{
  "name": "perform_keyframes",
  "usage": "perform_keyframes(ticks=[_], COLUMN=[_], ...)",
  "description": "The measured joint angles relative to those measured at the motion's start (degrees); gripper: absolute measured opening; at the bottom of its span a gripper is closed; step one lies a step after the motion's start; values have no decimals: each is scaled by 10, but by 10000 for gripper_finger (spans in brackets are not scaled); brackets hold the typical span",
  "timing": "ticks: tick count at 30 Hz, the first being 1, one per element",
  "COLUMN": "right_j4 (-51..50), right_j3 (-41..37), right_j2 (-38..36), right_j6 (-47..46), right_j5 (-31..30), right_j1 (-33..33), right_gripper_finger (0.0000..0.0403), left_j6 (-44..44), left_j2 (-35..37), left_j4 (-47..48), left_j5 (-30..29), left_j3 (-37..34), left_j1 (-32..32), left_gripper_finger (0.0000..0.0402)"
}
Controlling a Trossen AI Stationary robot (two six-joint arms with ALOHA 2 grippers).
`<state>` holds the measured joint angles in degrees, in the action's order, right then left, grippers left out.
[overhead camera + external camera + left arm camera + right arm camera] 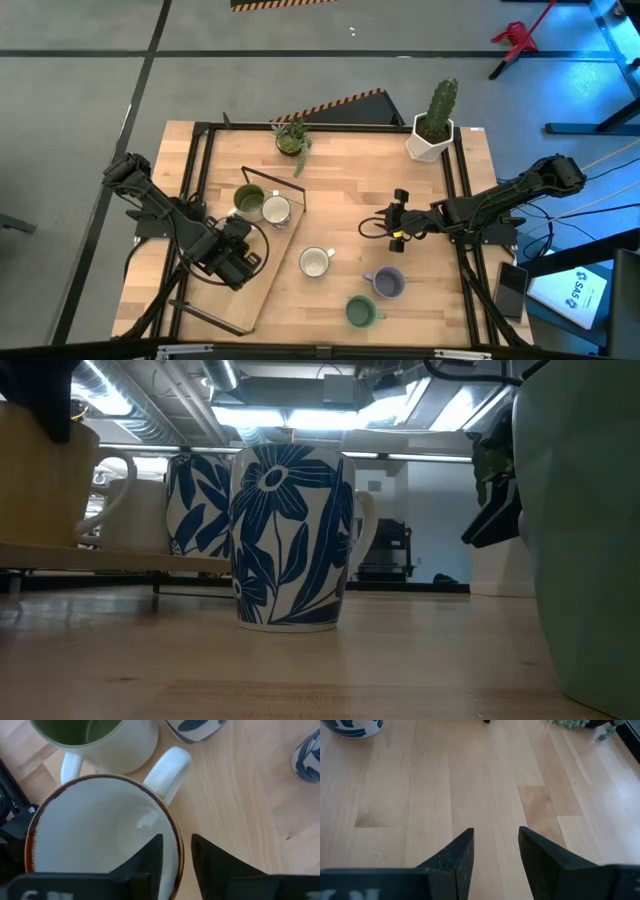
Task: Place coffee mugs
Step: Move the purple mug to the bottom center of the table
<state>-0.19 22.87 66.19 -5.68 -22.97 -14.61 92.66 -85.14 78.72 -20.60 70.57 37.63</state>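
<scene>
A wooden tray (pixel 272 272) lies slanted on the table's left half. On it stand a green-lined mug (pixel 248 200) and a blue-flowered white mug (pixel 276 210). My left gripper (pixel 235 258) is over the tray, just near of them, open a little round the rim of a white mug with a brown rim (pixel 95 835), which the gripper hides from above. On the bare table stand another flowered white mug (pixel 316 262), a lavender mug (pixel 388 282) and a green mug (pixel 362 312). My right gripper (pixel 397 225) hangs open over bare wood right of centre (pixel 496 832). My left gripper (pixel 177 842) has let go of the brown-rimmed white mug, its fingers still astride the rim (pixel 178 851), a short way round from the handle (pixel 167 765). One finger (pixel 150 857) is inside the cup and the other (pixel 212 865) outside. The mug's mouth faces up. Whether its base rests on the tray does not show.
A white hexagonal cactus pot (pixel 432 135) stands at the far right corner and a small green plant (pixel 292 138) at the far edge. A black frame runs round the table. Bare wood lies between the tray and my right gripper. A phone (pixel 510 286) lies off the right edge.
</scene>
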Motion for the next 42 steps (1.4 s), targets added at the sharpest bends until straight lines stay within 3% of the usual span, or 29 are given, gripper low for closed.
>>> perform_keyframes(ticks=[10,18,22,26,32,36,42], right_j4=[43,64,-15,-158,-366,-397,-397], right_j3=[0,38,105,190,293,299,299], right_j2=[-4,-4,-4,-4,-5,-5,10], right_j6=[33,105,164,220,220,151,62], right_j5=[29,114,143,185,232,232,234], right_j1=[0,0,0,0,0,-1,-54], right_gripper_finger=[143,143,143,148,208,238,238], left_j6=[-12,-73,-92,-104,-121,-152,-162], left_j2=[22,26,26,26,26,26,26], left_j4=[2,3,6,7,4,-1,-1], left_j5=[-14,-19,-28,-37,-52,-68,-75], left_j3=[20,77,100,121,153,167,170], left_j1=[0,3,3,3,3,3,3], left_gripper_finger=[178,189,189,189,189,189,189])
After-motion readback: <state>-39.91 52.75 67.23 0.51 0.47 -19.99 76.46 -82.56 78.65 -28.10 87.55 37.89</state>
